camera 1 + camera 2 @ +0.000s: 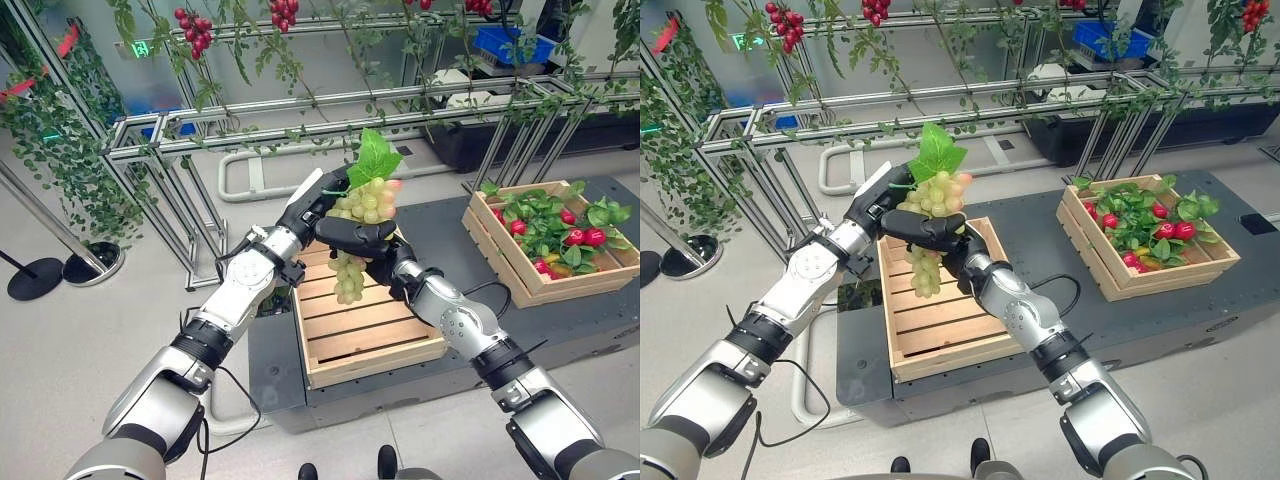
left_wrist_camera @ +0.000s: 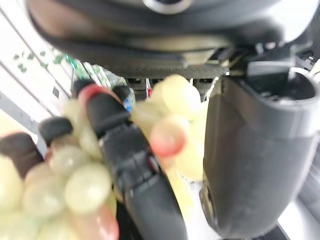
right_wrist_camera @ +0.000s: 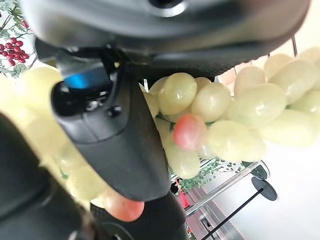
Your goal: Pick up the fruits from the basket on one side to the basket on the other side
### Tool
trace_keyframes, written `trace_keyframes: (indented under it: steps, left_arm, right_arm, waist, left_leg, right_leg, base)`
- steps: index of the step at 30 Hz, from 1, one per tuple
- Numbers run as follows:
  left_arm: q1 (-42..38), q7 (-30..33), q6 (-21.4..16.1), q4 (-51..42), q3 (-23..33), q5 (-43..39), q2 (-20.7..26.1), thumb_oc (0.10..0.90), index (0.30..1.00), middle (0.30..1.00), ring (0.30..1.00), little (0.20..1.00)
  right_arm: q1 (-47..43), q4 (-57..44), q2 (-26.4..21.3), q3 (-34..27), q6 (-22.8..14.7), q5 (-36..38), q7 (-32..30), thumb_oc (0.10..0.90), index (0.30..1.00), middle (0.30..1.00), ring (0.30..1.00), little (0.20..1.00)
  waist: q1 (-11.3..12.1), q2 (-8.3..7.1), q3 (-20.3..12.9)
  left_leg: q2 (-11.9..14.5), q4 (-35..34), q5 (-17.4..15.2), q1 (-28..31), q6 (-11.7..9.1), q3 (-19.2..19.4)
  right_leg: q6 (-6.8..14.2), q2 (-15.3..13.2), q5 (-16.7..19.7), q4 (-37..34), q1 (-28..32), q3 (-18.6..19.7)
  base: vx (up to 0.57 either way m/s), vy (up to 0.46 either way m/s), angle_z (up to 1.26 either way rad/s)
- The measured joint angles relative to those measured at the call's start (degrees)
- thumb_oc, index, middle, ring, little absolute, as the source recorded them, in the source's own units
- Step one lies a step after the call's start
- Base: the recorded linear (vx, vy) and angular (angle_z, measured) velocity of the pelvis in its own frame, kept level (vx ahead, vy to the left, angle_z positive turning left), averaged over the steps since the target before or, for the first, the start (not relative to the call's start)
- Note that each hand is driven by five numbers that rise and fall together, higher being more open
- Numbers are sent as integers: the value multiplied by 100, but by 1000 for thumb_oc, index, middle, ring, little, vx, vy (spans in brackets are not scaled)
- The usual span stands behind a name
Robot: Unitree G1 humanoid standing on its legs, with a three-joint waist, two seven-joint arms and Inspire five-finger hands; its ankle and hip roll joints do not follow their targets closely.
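Passing grapes (image 1: 366,200) mid-air above the empty crate (image 1: 362,338): left robot hand (image 1: 312,207) and right robot hand (image 1: 356,235) both curl around the bunch. Next, I judge, left releases and right carries it to the far crate (image 1: 556,245) on the worktop (image 1: 440,218).

- My dark matt plastic hands (image 1: 352,236) grip a glossy, smooth green grape bunch (image 1: 366,200).
- Pale slatted wooden crate (image 1: 370,345): rough, unvarnished.
- Silver metal frame rails (image 1: 300,125): smooth.

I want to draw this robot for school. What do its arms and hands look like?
Both arms are shiny silver-grey tubes with black rings at the joints, and thin black cables run along them. The left hand and right hand are dark, nearly black, with chunky jointed fingers and a thumb. The back of the left hand has a white cover.
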Motion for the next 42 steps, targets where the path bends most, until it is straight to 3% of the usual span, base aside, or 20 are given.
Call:
trace_keyframes:
  steps: [4, 15, 22, 27, 32, 37, 42]
  left_arm:
    - [37, 647, -232, 186, 46, 149, -2, 800, 900, 900, 900, 900]
    - [216, 2380, -764, 202, 1075, 704, -7, 800, 900, 900, 900, 900]
    - [259, 3098, -981, 236, 1168, 1207, -8, 800, 900, 900, 900, 900]
    - [262, 2956, -981, 237, 1166, 1218, -8, 800, 900, 900, 900, 900]
    - [456, 1991, -987, 225, 1156, 490, -157, 800, 900, 900, 900, 900]
    - [2500, 1155, -810, -889, 1638, -211, -906, 800, 900, 900, 900, 900]
    - [4003, 765, -37, -992, 1664, -563, -1138, 800, 900, 900, 900, 900]
  right_arm:
    - [210, -2, 25, -117, -29, -1, 101, 400, 300, 300, 300, 300]
    - [1053, -2, -131, -157, -36, -5, 125, 400, 300, 300, 300, 300]
    - [1065, -2, -108, -269, -36, -5, 127, 400, 300, 300, 300, 300]
    - [1069, -1, -68, -384, -38, -4, 127, 400, 300, 300, 300, 300]
    - [1190, 0, -19, -420, -244, -12, 127, 400, 300, 300, 300, 300]
    - [2500, -746, 245, -1159, -727, -488, 215, 400, 300, 300, 300, 300]
    - [3507, -1015, 207, -1726, -1126, -756, 215, 400, 300, 300, 300, 300]
  waist:
    - [13, -2, -2]
    - [2, -3, -2]
    - [9, -7, -5]
    - [6, -29, -18]
    - [4, -32, -19]
    - [4, -20, -78]
    - [-2, -39, -87]
  left_leg:
    - [0, 0, -2, 4, 2, 0]
    - [0, -2, -7, 6, 8, 17]
    - [0, -2, -7, 12, 8, 28]
    - [0, -2, -7, 13, 7, 28]
    - [0, -1, -7, 17, 8, 34]
    - [-5, 5, -67, 45, 32, 138]
    - [-5, -3, -117, 41, 64, 287]
  right_leg:
    - [-1, 1, -3, 0, 4, 0]
    - [3, 1, -9, -1, -3, 18]
    - [5, 2, -8, -1, 0, 27]
    - [5, 2, -8, -1, 1, 26]
    - [6, 5, -8, -1, -1, 29]
    - [38, 10, -47, -5, -20, 119]
    - [53, 13, -65, -23, -103, 245]
  base:
    - [0, 0, 0]
    - [0, 0, 0]
    - [0, 0, 0]
    - [0, 0, 0]
    - [5, -44, -1]
    - [10, -61, -10]
    - [-7, -94, -15]
